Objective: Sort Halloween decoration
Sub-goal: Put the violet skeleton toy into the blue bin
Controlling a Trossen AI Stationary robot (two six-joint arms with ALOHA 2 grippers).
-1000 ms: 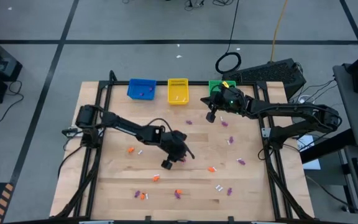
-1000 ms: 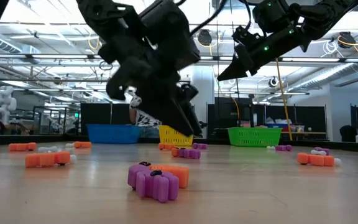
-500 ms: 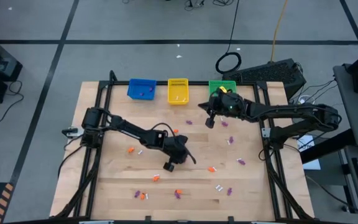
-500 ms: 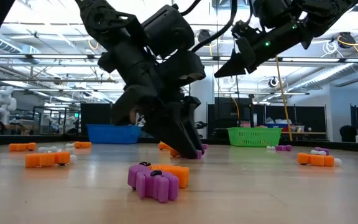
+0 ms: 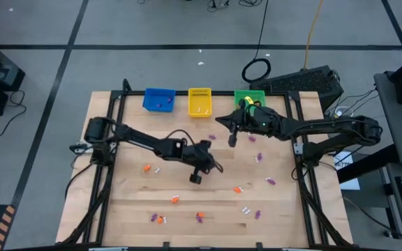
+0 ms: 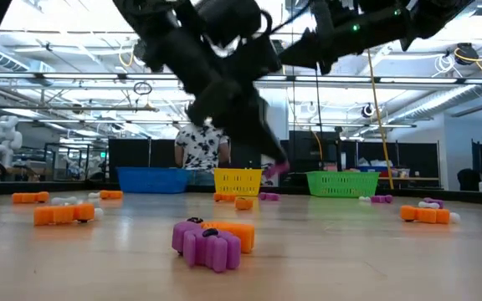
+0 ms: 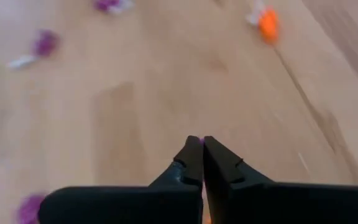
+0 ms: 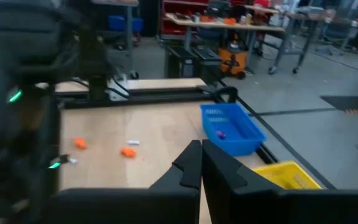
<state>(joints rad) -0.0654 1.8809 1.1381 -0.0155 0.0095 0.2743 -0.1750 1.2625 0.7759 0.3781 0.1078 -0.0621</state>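
Small orange, purple and white Halloween decorations lie scattered on the wooden table, among them an orange one (image 5: 237,189) and a purple-and-orange pair (image 6: 209,242) near the front edge. My left gripper (image 5: 211,167) hangs above the table's middle, shut on a purple decoration (image 6: 275,170). An orange decoration (image 6: 243,202) lies on the boards just below it. My right gripper (image 5: 219,120) is shut and holds nothing. It sits high and points level toward the table's left, in front of the green basket (image 5: 251,96). My left gripper pinches the purple decoration (image 7: 201,140) between the free ends of its two fingers (image 6: 266,160). The fingers slant down toward the table's right. The decoration sticks out past the fingertips and is lifted clear of the table.
A blue basket (image 5: 159,100), a yellow basket (image 5: 199,101) and the green one stand in a row at the far edge. The blue one holds a purple piece (image 8: 220,134). A black frame (image 5: 110,111) borders the table. A person (image 6: 199,150) stands behind the baskets.
My left gripper dipped to a purple decoration lying beside an orange one and shut on it. It then rose a little toward the table's right, lifting the purple one clear while the orange one stayed. My right gripper rose, tipped up to near level and swung toward the table's left.
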